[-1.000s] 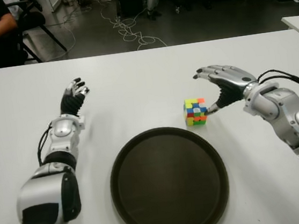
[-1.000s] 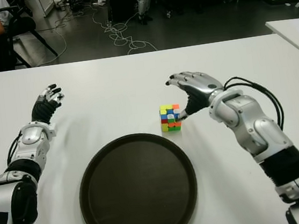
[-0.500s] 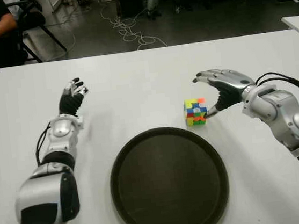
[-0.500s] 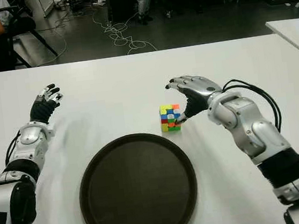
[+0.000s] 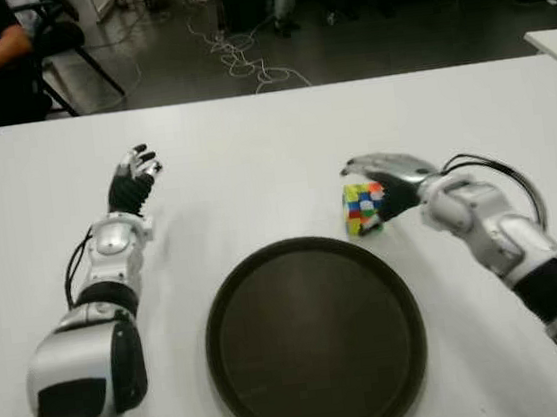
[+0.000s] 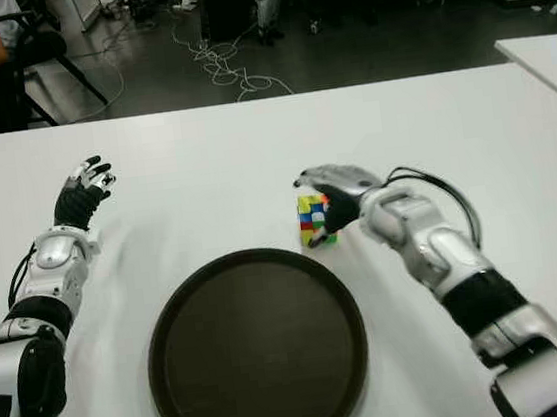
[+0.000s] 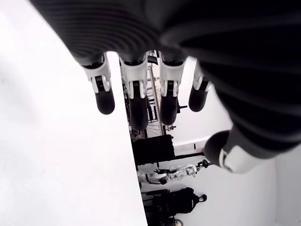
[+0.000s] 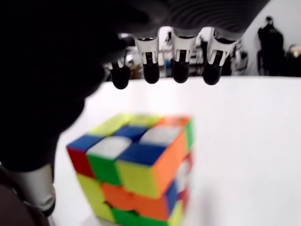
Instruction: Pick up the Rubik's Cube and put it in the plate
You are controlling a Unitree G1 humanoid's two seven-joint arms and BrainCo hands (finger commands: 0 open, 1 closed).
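The Rubik's Cube (image 5: 362, 208) stands on the white table (image 5: 282, 148), just beyond the far right rim of the dark round plate (image 5: 314, 337). The right hand (image 5: 388, 178) arches over the cube, fingers extended above it, not closed. The left hand (image 5: 132, 182) shows at the left, fingers spread, holding nothing.

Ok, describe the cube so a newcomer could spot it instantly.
On the white table, find the round dark brown plate. Just past its far right rim stands the small multicoloured Rubik's Cube, under the right hand, whose open fingers arch over it. It is the only brightly coloured thing there.
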